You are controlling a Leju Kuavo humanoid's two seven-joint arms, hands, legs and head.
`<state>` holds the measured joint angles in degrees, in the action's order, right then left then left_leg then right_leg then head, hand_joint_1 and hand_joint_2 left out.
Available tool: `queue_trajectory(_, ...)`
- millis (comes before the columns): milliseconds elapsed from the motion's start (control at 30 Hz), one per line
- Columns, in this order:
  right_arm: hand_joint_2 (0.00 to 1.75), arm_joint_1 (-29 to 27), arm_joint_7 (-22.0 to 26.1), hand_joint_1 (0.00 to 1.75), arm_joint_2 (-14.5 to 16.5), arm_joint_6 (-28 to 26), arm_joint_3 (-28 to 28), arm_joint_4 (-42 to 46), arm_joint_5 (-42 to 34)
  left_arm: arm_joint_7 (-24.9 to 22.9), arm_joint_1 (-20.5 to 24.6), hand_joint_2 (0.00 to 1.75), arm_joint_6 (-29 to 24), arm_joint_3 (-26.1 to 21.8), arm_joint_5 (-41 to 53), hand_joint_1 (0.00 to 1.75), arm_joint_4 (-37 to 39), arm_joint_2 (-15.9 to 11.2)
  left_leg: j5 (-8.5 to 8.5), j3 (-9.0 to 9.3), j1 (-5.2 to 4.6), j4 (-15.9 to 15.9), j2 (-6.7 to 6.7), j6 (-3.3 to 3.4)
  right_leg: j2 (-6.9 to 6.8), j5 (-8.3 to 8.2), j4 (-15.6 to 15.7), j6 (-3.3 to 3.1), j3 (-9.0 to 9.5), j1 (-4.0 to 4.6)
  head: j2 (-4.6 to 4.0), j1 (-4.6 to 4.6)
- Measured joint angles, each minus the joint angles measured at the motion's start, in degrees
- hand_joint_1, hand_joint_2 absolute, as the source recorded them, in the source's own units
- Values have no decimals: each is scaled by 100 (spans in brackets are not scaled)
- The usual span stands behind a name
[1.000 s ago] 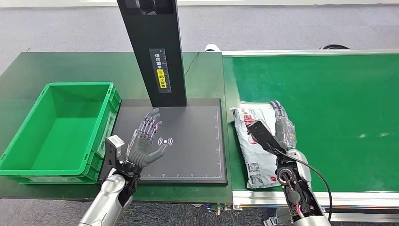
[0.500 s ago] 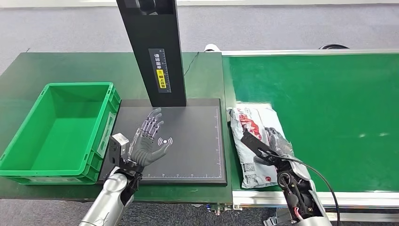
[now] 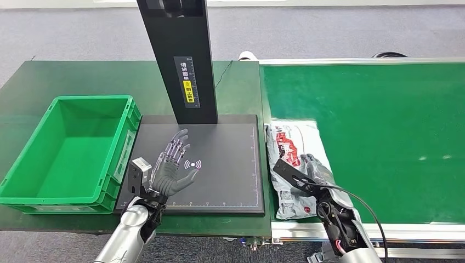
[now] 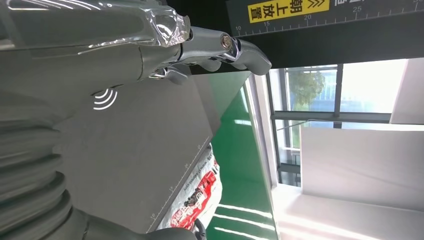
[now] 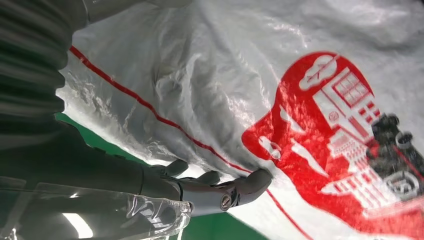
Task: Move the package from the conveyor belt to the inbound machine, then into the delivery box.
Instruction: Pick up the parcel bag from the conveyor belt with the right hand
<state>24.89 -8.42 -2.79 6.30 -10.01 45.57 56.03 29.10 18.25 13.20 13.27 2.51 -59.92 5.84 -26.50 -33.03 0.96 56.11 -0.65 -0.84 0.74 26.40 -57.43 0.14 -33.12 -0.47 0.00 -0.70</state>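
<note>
A: So, the step? The right hand (image 3: pixel 317 171) has its fingers (image 5: pixel 235 190) grasping the white crinkled plastic package (image 3: pixel 293 159), lower centre, on the green conveyor belt (image 3: pixel 384 120).

B: Next, probably a lift toward the black flat inbound machine (image 3: pixel 225 159); the left hand (image 3: pixel 170 170) hovers there, fingers spread, released.

My left hand (image 4: pixel 125 45) hangs over the dark scanning plate (image 4: pixel 135 150), fingers (image 4: pixel 240 50) stretched out and apart, holding nothing. A white wireless mark (image 4: pixel 103 98) sits on the plate. Beyond its ruled edge lies the white-and-red package (image 4: pixel 197 202) on the green conveyor belt (image 4: pixel 240 170).
</note>
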Motion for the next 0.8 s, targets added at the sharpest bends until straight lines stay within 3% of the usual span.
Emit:
queue_trajectory(33,175,25,-2,175,3,58,-18,-46,19,-1,1,175,0,-1,3,0,1,1,0,0,0,0,0,0,0,0,0,0,0,0,0,0)
queue_trajectory(800,175,538,410,175,33,430,-335,-696,-1,-1,-38,175,-18,-96,29,0,-26,15,0,18,0,0,1,0,1,0,0,0,16,1,0,1)
